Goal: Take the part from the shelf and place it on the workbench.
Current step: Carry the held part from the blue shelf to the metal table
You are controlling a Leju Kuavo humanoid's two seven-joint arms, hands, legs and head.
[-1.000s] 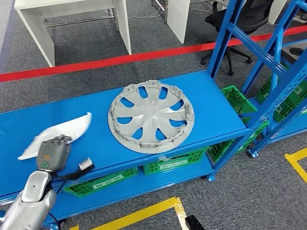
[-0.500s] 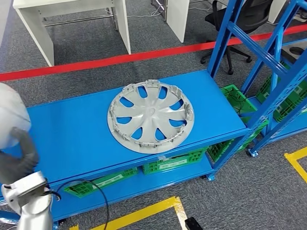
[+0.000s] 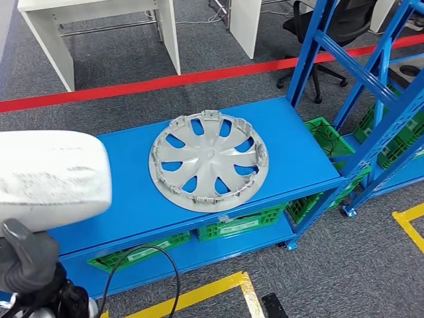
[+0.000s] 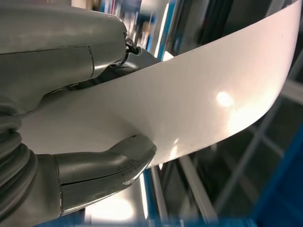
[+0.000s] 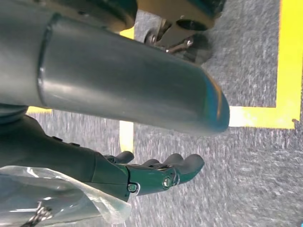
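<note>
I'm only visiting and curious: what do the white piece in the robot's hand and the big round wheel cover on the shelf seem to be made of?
White piece: probably painted plastic or sheet metal; it looks thin, curved and glossy, with bright light spots on it. The left hand holds it.
Wheel cover: likely moulded plastic with a matt silver-grey finish, given the small clips round its rim.

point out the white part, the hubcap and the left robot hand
white part (image 3: 52,169), head view, its broad white face
hubcap (image 3: 209,159), head view, its centre hub
left robot hand (image 4: 103,163), left wrist view, its thumb

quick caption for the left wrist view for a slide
Left hand grips the curved white part, thumb pressed on its glossy face.
</note>
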